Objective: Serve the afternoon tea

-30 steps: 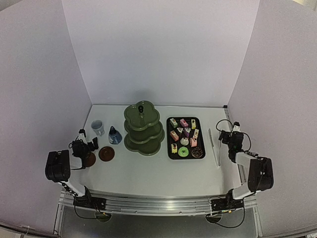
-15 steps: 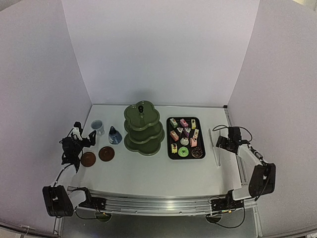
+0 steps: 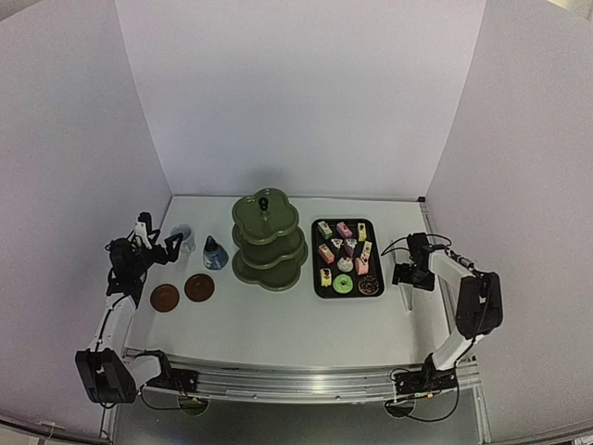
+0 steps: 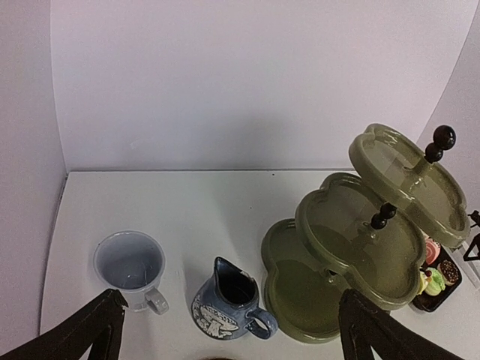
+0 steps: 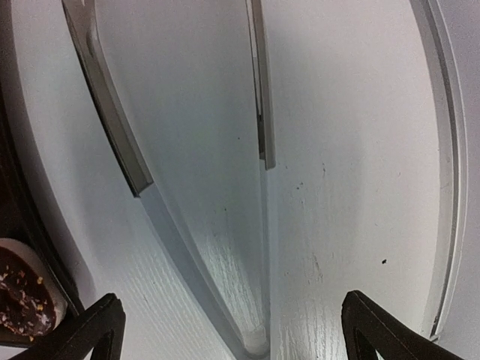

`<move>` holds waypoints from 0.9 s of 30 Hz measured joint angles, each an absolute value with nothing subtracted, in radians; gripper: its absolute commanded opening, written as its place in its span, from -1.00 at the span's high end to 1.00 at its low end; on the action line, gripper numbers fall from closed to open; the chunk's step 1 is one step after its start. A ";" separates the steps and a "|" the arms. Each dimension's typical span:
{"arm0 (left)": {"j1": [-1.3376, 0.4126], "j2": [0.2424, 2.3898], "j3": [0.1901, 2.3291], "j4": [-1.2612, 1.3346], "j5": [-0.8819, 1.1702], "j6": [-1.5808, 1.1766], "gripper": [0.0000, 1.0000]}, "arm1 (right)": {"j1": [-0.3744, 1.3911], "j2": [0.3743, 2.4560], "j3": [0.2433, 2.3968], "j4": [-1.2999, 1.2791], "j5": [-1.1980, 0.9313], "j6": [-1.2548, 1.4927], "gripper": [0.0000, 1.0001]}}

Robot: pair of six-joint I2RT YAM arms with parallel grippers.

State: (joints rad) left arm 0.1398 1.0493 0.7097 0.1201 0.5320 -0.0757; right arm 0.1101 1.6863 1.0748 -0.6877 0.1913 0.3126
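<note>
Top external coverage shows two brown coasters laid nearest the arms on the left of the worktop (image 3: 278, 320), one coaster (image 3: 165, 297) just beside the second coaster (image 3: 199, 287). Both are bare, and it is judged that they are set out to receive the cup and the jug. At about the same depth on the right, the tongs (image 3: 407, 300) are laid lengthwise beside the black tray (image 3: 318, 289), and the right claw (image 3: 405, 274) is held directly over them. In the right wrist view that claw is seen released, its fingers spread wide and nothing gripped. The tongs lie on the surface between the fingers, joined end nearest the camera. This stance is read as preparation for a grasp, so that the sweets can be lifted without being squashed.

Farther back, the cakes (image 3: 345, 252) are packed on the tray, and none has been served yet. On the left, the left claw (image 3: 167, 252) is held above the surface near the cup (image 4: 130, 262). It too is released and empty, and is aimed over the jug (image 4: 229, 304), which stands upright just beside the cup. Farthest in, the green stand (image 4: 360, 240) is placed centrally, within reach of both arms. All three of its tiers are seen to be bare.
</note>
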 measured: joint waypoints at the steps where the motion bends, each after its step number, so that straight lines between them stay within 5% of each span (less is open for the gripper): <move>1: 0.139 1.051 0.710 0.113 0.532 -0.076 -0.99 | 0.110 1.706 1.084 -0.689 0.191 0.312 -0.96; 9: 0.131 1.058 0.710 0.096 0.554 -0.068 -0.99 | 0.110 1.850 1.156 -0.701 0.191 0.290 -0.58; 22: 0.131 1.070 0.710 0.096 0.558 -0.057 -0.99 | 0.099 1.900 1.188 -0.672 0.167 0.292 -0.25; 27: 0.131 1.077 0.710 0.096 0.557 -0.050 -0.99 | 0.086 1.901 1.184 -0.651 0.144 0.302 0.11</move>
